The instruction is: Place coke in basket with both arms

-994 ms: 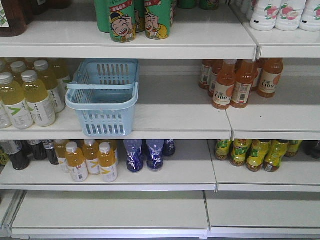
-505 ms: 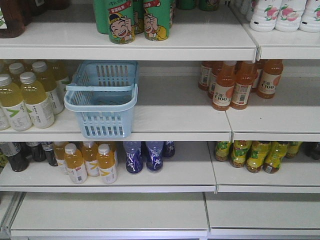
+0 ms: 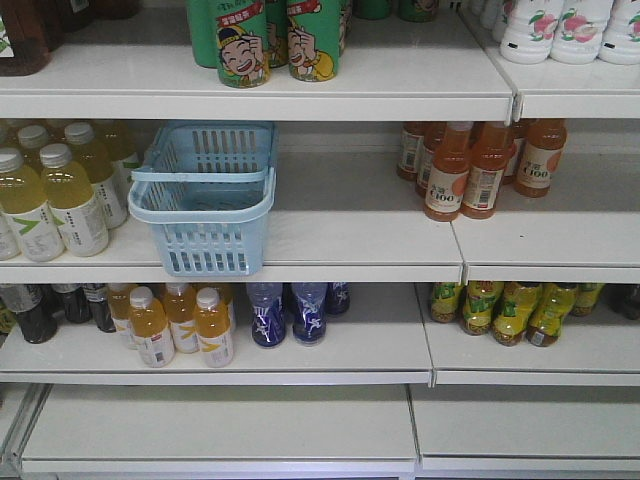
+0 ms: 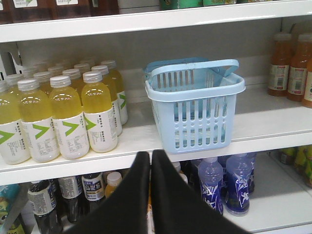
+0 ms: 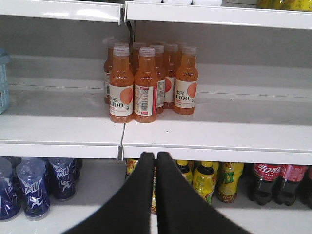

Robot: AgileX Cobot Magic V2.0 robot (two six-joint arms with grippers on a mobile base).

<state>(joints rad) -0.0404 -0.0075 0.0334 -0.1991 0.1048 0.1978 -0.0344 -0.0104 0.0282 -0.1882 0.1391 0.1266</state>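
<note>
**Drift settled, both grippers empty**

Front view slid slightly a second ago, with the whole shelving moving a little left and down in frame. Over the last half second nothing has moved. We read that as the base now parked. No item changed place against its neighbours.

- basket (image 3: pixel 210 245): left of centre in the front view, on the middle shelf, handles folded across its rim. As far as we can see there is nothing inside. It sits right of centre in the left wrist view (image 4: pixel 195 122).
- coke (image 5: pixel 267 171): lower right of the right wrist view, on the shelf below the orange bottles (image 5: pixel 141 83). It stands just right of the yellow-green bottles (image 5: pixel 204 180). A second red label sits beside it. We can't pick it out in the other two views.
- left gripper (image 4: pixel 150 158): fingers pressed together, holding nothing, bottom centre of its view, below and left of the basket.
- right gripper (image 5: pixel 156 157): same state, closed on nothing, bottom centre, well left of the coke.

Our judgement is that positioning is finished and the pick hasn't started. The right arm is the nearer one. It needs to open, then go lower and to the right. The neighbouring bottles stand close, so there's a knock-over risk on entry.
</note>
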